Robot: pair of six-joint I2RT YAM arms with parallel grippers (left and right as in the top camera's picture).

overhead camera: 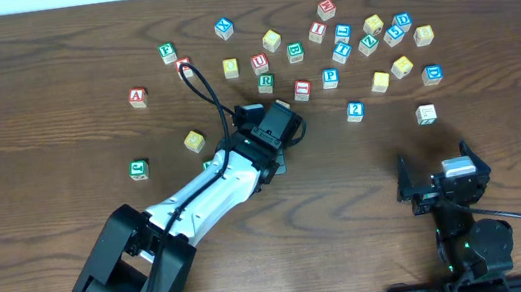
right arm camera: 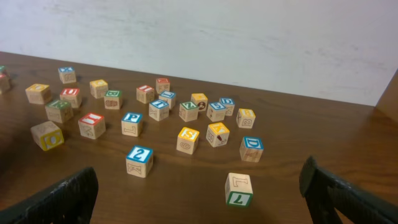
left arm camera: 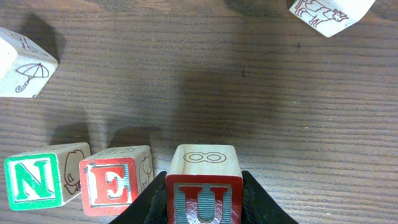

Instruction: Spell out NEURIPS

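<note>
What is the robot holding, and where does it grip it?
The left gripper holds the red U cube, pinched by its two opposite side faces. The right gripper is open and holds nothing.

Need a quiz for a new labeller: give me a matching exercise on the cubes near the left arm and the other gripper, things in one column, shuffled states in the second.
Things
1. N cube
2. E cube
3. U cube
4. right gripper

States
A. clamped in the left gripper
B. open, holding nothing
C. green letter, resting on the table
D. red letter, resting free beside the N cube

Pairs: 1-C, 2-D, 3-A, 4-B
</note>
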